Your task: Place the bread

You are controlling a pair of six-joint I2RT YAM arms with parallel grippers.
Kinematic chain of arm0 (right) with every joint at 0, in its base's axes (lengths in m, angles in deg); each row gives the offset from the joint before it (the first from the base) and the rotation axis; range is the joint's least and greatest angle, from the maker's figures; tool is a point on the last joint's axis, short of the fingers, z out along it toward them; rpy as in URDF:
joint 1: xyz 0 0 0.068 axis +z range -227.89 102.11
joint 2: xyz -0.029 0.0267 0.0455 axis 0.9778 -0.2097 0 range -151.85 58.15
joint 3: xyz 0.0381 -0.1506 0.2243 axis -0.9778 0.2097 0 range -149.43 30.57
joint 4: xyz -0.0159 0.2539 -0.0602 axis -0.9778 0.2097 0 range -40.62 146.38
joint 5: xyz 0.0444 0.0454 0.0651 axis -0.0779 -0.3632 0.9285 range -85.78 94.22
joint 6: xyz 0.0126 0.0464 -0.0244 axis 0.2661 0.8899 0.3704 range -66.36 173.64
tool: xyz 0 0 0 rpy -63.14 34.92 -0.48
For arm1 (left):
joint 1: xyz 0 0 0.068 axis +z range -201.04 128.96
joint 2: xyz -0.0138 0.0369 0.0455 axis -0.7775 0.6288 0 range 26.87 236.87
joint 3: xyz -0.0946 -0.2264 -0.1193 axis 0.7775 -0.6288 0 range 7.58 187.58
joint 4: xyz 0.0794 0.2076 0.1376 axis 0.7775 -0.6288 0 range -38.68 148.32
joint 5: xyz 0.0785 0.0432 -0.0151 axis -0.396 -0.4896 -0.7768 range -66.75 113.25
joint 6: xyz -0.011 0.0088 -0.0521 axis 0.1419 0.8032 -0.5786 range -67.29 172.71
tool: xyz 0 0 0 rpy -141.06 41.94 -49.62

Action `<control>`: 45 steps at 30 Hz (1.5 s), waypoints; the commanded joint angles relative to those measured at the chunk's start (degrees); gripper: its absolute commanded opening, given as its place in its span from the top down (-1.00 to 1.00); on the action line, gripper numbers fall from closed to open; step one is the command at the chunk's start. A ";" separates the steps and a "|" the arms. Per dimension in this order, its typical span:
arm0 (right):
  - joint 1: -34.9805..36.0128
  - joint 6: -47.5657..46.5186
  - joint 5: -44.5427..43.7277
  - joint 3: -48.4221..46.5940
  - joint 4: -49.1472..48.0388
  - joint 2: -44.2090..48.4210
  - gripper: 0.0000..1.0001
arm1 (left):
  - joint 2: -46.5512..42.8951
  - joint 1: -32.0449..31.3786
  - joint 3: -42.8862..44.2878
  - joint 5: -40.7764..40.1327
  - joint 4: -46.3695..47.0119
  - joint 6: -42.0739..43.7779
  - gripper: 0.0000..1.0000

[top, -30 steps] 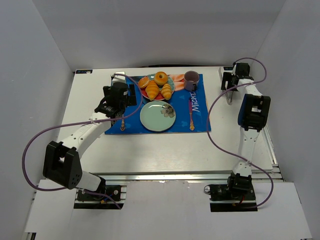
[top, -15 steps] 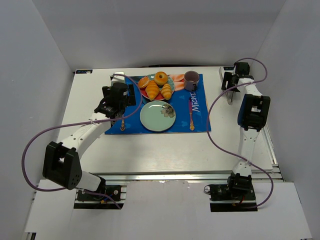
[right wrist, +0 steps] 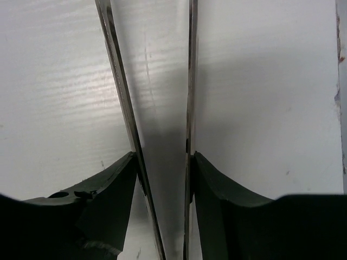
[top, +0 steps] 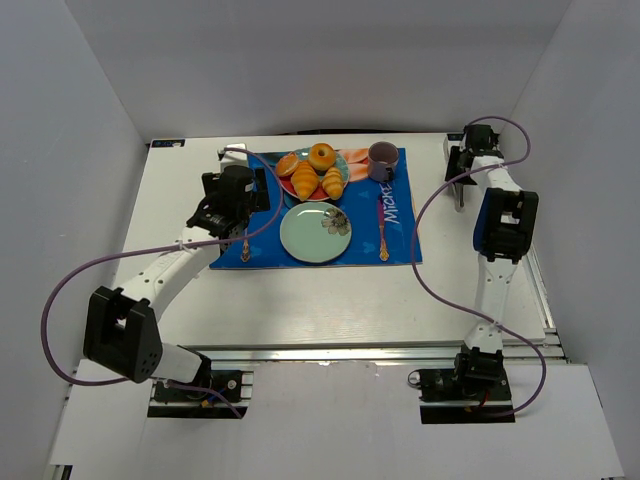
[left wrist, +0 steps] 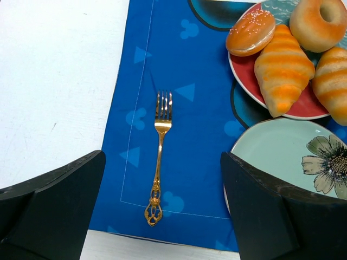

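Golden-orange ridged croissant, the smaller of two (top: 333, 183), taken here as the bread. It lies on the round red plate (left wrist: 244, 69) at the far side of the blue printed placemat (top: 400, 240), just beside its near-twin, the larger croissant (top: 305, 179). Which of the pair is meant cannot be told for sure. On the same plate are a ring doughnut (top: 322, 156) and a sesame-topped bun (left wrist: 250, 31). The pale green plate with a flower print (top: 300, 235) sits just on the near side of the red plate and carries nothing; I judge it the likely destination.

Right gripper (right wrist: 161, 157): at the far right corner of the white table (top: 300, 300), well apart from the placemat. The wrist view shows its dark fingers pressed against the outer faces of the two thin blades of the steel tongs (right wrist: 122, 97), and the blades are not yet squeezed together. That reads as a grip on the tool.

Left gripper (left wrist: 162, 157): hangs over the gold fork (left wrist: 160, 162) at the left side of the placemat, jaws wide, nothing between them.

Progress: early. The tool grasp looks to be the step in hand. The bread is untouched and not lifted. What is left is to carry the tongs across, pinch the croissant, move it to the green plate and release it.
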 commanded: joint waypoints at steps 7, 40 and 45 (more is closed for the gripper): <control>0.40 4.16 -2.11 10.40 -0.86 21.26 0.00 | -3.74 0.28 -0.90 0.62 0.60 -0.98 -0.96; 30.10 12.52 10.29 37.93 -13.16 45.90 -0.16 | -6.55 0.28 -3.71 3.17 1.04 -5.20 -0.96; 31.60 12.61 7.57 37.67 -12.99 43.00 -0.20 | -6.90 0.37 -4.15 3.09 1.22 -5.47 -0.96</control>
